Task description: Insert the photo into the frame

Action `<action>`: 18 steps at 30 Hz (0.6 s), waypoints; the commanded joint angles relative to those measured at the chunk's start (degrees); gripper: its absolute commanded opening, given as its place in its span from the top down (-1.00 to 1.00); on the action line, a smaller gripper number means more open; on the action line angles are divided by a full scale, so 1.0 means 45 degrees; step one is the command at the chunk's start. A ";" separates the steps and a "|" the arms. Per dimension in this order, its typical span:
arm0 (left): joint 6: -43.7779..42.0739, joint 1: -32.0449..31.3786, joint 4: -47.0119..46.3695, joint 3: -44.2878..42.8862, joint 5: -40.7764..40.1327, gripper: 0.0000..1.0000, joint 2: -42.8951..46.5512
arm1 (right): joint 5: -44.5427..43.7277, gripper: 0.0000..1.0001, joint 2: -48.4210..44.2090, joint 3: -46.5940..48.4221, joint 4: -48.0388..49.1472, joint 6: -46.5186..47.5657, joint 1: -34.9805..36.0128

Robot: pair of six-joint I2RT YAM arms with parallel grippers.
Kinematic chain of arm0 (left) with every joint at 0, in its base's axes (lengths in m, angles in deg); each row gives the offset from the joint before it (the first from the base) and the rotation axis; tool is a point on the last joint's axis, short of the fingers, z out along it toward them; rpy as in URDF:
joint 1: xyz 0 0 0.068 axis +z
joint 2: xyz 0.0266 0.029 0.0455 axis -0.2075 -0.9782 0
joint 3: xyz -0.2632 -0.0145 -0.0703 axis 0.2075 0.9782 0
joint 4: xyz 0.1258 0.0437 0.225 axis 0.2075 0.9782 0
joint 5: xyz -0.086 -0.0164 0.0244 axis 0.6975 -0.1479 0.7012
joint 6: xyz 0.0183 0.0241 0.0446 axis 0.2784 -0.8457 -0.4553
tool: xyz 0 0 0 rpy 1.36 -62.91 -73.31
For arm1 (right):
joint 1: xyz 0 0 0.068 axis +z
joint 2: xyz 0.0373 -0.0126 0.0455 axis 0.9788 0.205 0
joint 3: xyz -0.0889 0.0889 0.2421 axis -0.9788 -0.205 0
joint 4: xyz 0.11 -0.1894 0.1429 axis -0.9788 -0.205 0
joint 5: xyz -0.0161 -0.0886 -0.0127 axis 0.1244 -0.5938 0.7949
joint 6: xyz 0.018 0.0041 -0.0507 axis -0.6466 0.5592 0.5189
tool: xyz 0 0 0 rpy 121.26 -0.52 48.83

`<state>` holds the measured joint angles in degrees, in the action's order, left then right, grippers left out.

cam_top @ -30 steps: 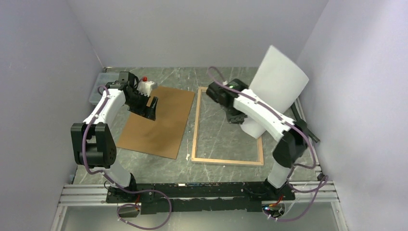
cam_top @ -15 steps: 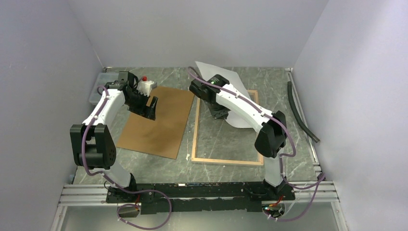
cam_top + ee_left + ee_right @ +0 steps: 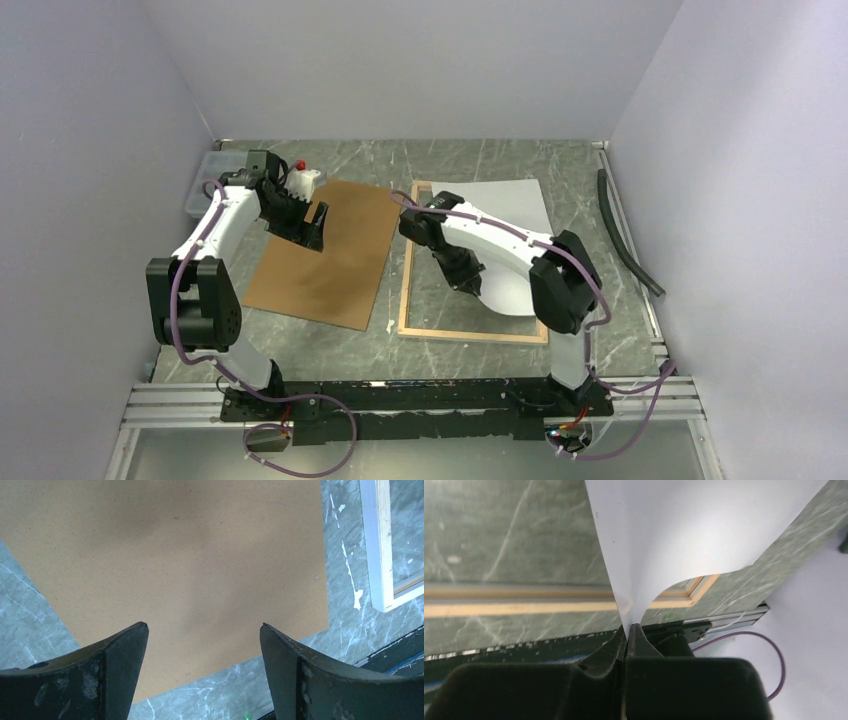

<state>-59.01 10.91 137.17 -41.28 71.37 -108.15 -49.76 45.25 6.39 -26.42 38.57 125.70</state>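
Observation:
The photo (image 3: 512, 215) shows its white back. It lies curved over the right part of the frame (image 3: 407, 270), and its far right corner reaches past the frame's rim. My right gripper (image 3: 468, 280) is shut on the photo's near edge, low over the frame's pane. In the right wrist view the fingers (image 3: 626, 630) pinch the white sheet (image 3: 684, 530), with the light-wood rim (image 3: 524, 607) beyond. My left gripper (image 3: 315, 225) is open and empty above the brown backing panel (image 3: 325, 255). That panel (image 3: 190, 555) fills the left wrist view between the open fingers (image 3: 204, 630). The frame's corner (image 3: 382, 540) shows at the right.
A clear plastic box (image 3: 205, 175) sits at the back left. A black hose (image 3: 625, 230) lies along the right wall. Walls close in on three sides.
My right arm has swung the photo from upright at the back right down and leftward onto the frame, and the gripper has come nearer. The left arm has not moved.

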 commanded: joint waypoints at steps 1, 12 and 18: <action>-0.0030 0.0021 -0.0201 0.0120 0.0234 -0.76 0.0445 | 0.1733 1.00 -0.1724 -0.0989 0.0726 -0.0962 0.0176; -0.0095 0.0027 -0.0515 0.0477 0.0412 -0.76 0.0456 | 0.3496 1.00 -0.1409 -0.1259 0.2119 -0.1474 0.0673; -0.0122 0.0030 -0.0642 0.0642 0.0426 -0.76 0.0387 | 0.3287 1.00 -0.0415 -0.0215 0.1964 -0.1298 0.1085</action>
<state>-59.01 10.91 135.49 -38.95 71.63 -108.13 -34.96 41.06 1.34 -18.09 33.00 129.55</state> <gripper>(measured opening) 0.880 0.010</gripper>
